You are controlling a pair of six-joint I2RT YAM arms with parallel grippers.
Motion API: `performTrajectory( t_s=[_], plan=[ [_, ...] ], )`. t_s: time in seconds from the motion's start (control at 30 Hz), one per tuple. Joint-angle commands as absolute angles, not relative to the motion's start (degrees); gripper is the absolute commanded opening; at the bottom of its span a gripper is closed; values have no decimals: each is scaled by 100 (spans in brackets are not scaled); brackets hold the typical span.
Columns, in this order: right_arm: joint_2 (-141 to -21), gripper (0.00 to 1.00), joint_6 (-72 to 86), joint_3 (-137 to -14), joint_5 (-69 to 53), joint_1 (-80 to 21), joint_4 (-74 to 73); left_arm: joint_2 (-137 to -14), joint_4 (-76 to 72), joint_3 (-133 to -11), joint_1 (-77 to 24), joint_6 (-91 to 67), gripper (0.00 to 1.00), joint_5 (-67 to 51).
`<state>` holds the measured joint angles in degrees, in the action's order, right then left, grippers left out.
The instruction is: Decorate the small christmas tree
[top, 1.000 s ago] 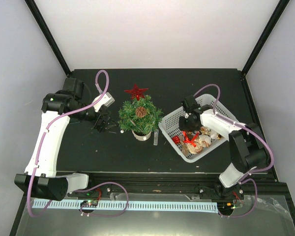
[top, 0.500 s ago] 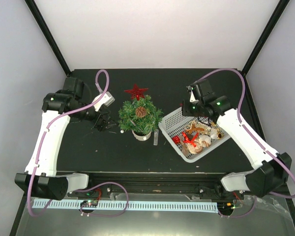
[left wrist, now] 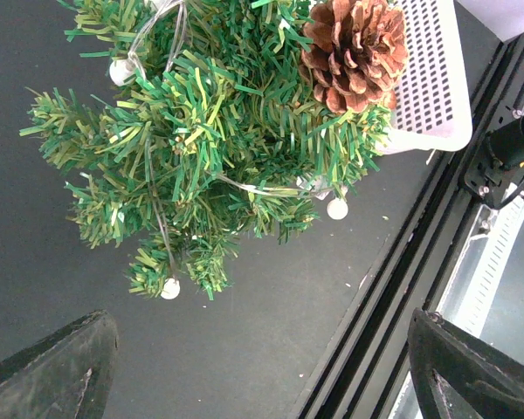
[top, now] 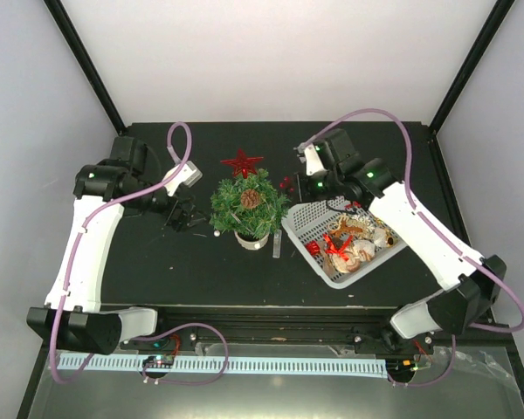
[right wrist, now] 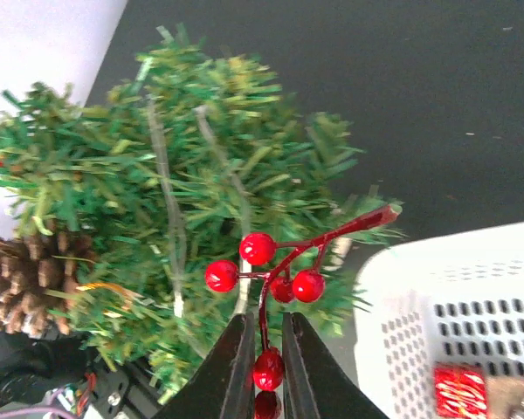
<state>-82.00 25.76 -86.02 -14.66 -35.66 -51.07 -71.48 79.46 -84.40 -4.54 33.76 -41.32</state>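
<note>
Cropped at top edge, left wrist view: small christmas tree (left wrist: 218,148), base unseen under branches | Lost between pinched right gripper (right wrist: 264,349) fingers: lower stem of berry sprig (right wrist: 258,249) | Too small to name, top view: ornaments (top: 349,244) in white basket (top: 307,218)

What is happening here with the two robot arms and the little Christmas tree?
The right gripper is shut on a red berry sprig and holds it close beside the small christmas tree, near the white basket of ornaments. The left gripper is open and empty on the tree's other side. The tree already carries a pine cone and a red star.
</note>
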Motion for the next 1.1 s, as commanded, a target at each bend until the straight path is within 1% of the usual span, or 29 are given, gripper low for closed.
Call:
performTrajectory(
  t_s=[0.0, 0.27, 0.73, 1.07],
  plan=[
    [-8525, 13, 2496, -9021, -1995, -3832, -5001, -6944, 7893, -8457, -383, 3373, 91, -4263],
    [-8932, 14, 2476, -9383, -2206, -3996, -5029, -6822, 7900, -8340, -333, 3414, 91, -4236],
    [-9321, 13, 2355, -9378, -2138, -4078, -5174, -6821, 7910, -8290, -284, 3436, 91, -4266],
    [-9216, 12, 2312, -9453, -1590, -4068, -5257, -6849, 7933, -8284, -270, 3458, 91, -4256]
  ],
)
